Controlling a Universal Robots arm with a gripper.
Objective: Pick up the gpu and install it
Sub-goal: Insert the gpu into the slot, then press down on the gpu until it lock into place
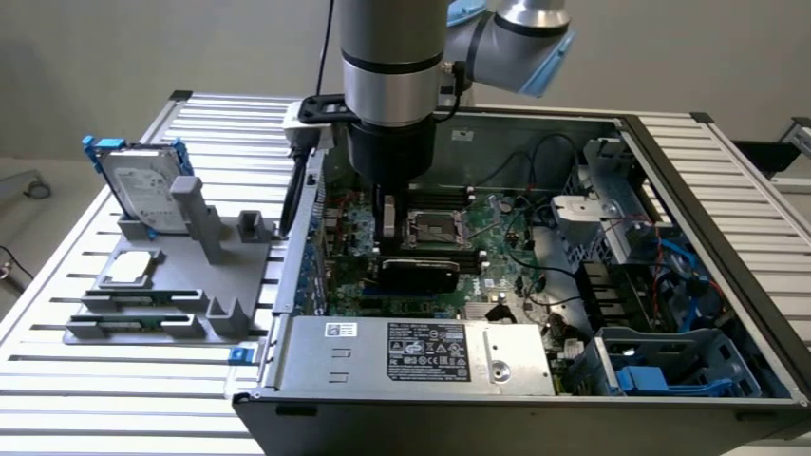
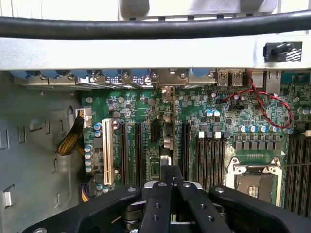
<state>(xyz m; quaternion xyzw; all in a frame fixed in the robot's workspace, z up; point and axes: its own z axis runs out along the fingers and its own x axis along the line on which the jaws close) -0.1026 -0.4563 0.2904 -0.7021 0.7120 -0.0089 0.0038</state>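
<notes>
Exterior view showed a slatted table (image 1: 76,380) bearing an open case (image 1: 507,423) laid on its side, with the motherboard (image 1: 507,228) facing up. The arm (image 1: 393,57) reached straight down into the case, toward the exterior view's left. On the table at the exterior view's left sat a grey rack (image 1: 165,285), with a drive (image 1: 133,185) standing at its far end. The gpu (image 1: 421,274) stood on edge on the motherboard, black shroud facing the near side, right below the gripper (image 1: 390,237). In the wrist view the gpu (image 2: 166,138) ran edge-on between the long slots (image 2: 137,155). There the gripper (image 2: 170,171) had its fingers pressed together just over the card's top edge. Whether they touched it could not be told.
</notes>
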